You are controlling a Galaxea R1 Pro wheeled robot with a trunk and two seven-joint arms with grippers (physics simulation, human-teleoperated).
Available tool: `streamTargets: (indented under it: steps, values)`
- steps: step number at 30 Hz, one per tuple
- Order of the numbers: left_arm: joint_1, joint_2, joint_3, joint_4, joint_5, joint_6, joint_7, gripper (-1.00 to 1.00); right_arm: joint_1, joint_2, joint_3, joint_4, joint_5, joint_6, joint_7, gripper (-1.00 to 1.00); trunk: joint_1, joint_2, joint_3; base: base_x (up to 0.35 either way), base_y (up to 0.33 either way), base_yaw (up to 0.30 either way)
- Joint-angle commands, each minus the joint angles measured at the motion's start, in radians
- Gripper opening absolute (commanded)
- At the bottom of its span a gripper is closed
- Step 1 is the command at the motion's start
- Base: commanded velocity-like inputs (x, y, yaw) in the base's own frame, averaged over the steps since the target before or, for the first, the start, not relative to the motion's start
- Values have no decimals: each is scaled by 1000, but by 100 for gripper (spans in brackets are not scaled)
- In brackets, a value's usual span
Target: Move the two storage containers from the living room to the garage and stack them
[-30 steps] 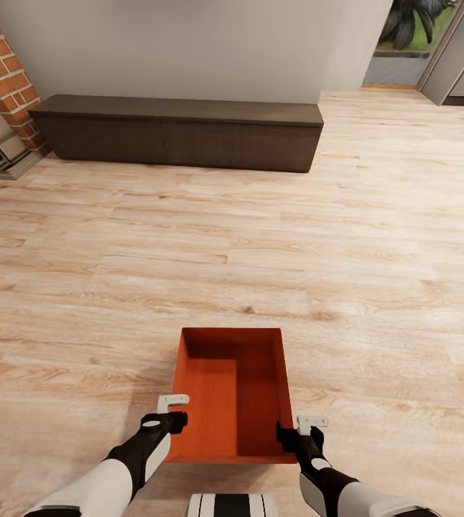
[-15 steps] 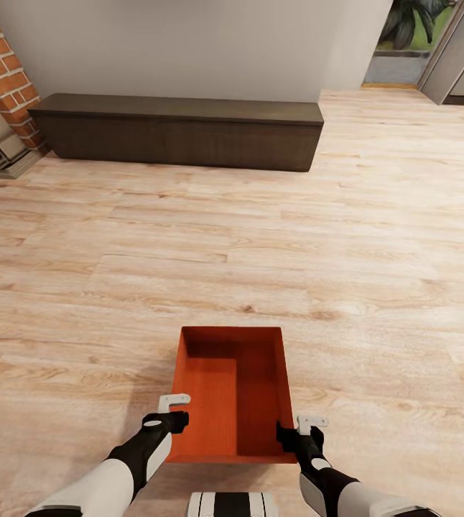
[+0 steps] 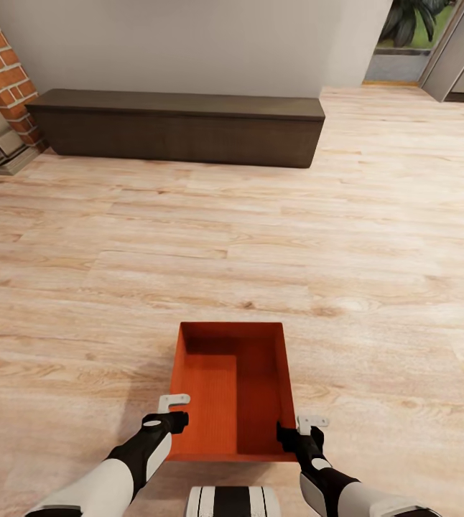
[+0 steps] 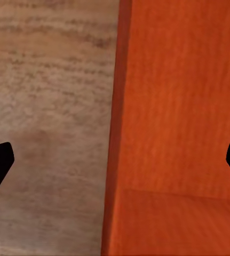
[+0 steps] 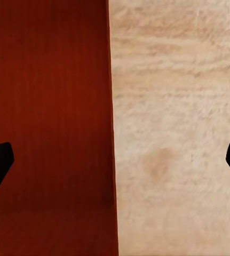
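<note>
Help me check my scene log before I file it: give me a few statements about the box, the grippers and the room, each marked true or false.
1. The orange-red container stands open side up, with nothing visible inside. True.
2. The left gripper is at the container's left wall and the right gripper at its right wall. True.
3. In each wrist view the fingertips are pressed together. False: in both they sit far apart, with a container wall between them.
4. The floor here is dark grey concrete. False: it is light wood planks.
5. A long dark bench stands against the white wall, beyond the container. True.
</note>
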Motion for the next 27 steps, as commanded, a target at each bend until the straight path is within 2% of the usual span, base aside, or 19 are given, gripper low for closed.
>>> streamTargets:
  steps: [1,5,27]
  values:
    - [0,0,3,-2,1,6,2,100,-1,0,9,1,-10,-3,-2,100,4,-7,-4,0,0,0]
    - [0,1,3,-2,0,5,3,100,-1,0,9,1,-10,-3,-2,100,19,-35,-16,0,0,0]
    - [0,2,3,-4,-1,4,3,100,-1,1,9,1,-10,-3,-2,100,19,-35,-16,0,0,0]
